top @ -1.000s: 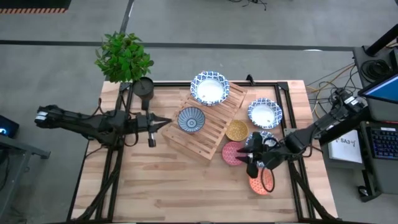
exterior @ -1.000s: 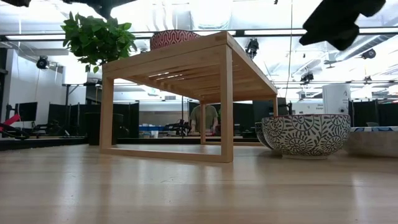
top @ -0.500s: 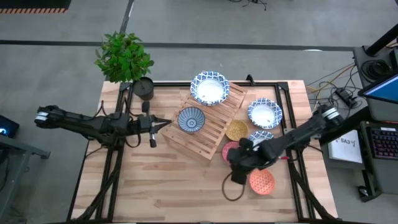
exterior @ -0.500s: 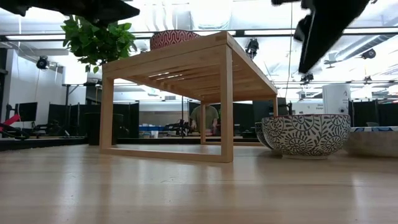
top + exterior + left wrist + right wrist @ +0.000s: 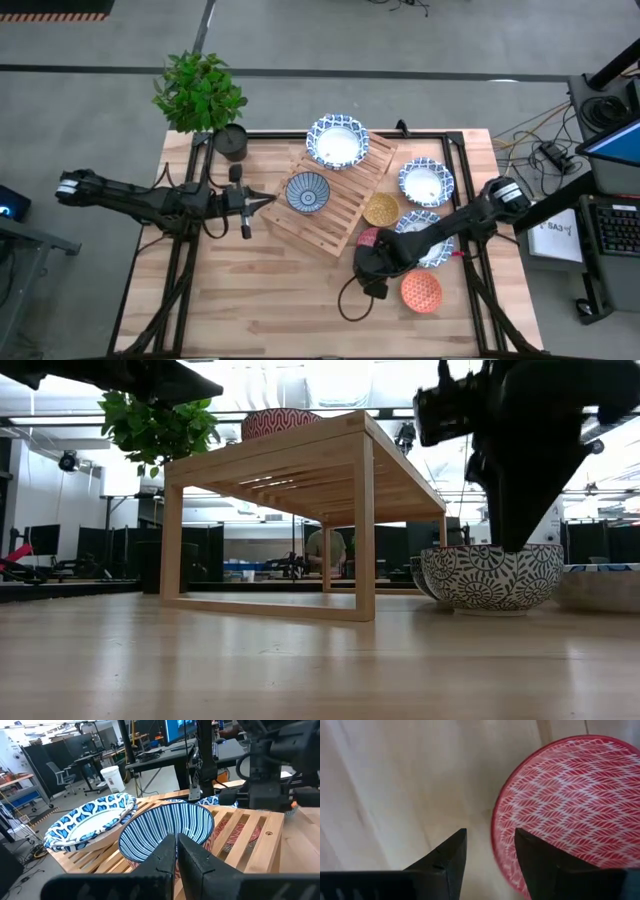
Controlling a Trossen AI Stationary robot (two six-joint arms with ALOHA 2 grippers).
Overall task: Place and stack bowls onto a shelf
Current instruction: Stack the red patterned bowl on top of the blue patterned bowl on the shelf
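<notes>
Front left of desk (image 5: 250,300) bare wood, free passage. Shelf (image 5: 335,195) sits mid-desk, two bowls on top; its front right slats are free. Right of shelf crowded: pink-red bowl (image 5: 368,240), yellow bowl (image 5: 380,209), orange bowl (image 5: 421,292), w/ right tool (image 5: 490,851) low beside the pink-red rim. Plant pot (image 5: 231,142) blocks back left corner.

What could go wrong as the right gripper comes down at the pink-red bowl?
1. The right gripper is open at the pink-red bowl's rim; one finger may push the bowl instead of straddling its wall.
2. The mustard bowl and a white bowl sit close by; the arm could bump them.
3. The orange bowl lies just beside the wrist.
</notes>
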